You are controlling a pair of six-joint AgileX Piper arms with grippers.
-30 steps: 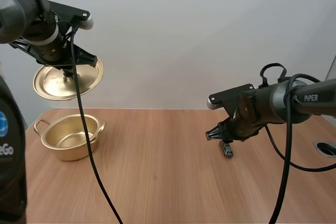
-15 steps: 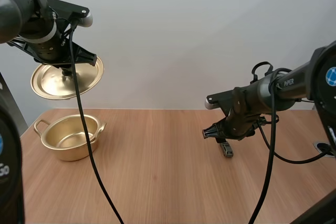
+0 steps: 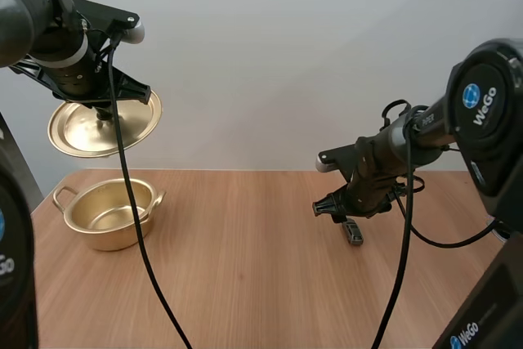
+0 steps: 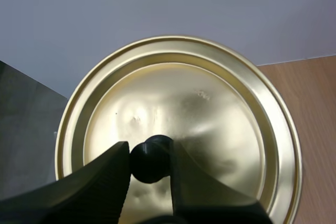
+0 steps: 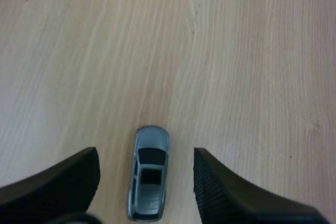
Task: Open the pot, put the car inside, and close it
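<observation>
Across the high view spreads the brown wood-grain table [image 3: 245, 275], which carries or lies beneath everything else. Toward its left end stands the round gold metal pot with two loop handles [image 3: 109, 214], open and empty, its mouth facing up. Above it, well clear of the rim, hangs the round gold metal lid [image 3: 104, 126], slightly tilted. The left end effector [image 4: 150, 153] holds it, its two black fingers clamped on the lid's small black ball knob [image 4: 151, 159].

The opening looks done, so I judge the step in hand to be picking up the car. The right end effector [image 5: 146, 156] hovers low over the table's right half, fingers spread apart with their ribbed faces turned inward. The small silver toy car [image 5: 150, 180] lies on the wood between them, lengthwise along the gap, touching neither finger.

To grasp it well, the descent should be straight down, so that the car is centred when the fingers close. They should meet its long sides low on the body, where the flanks are flattest, not up at the sloping roof. A wheeled toy will probably roll if one finger arrives first, so the closing should be slow and even. The tips should stop just above the wood and not scrape it.

For the carry that follows, the lid hangs over the pot's mouth. It needs enough height, or a shift aside, for the car to come in beneath it.
</observation>
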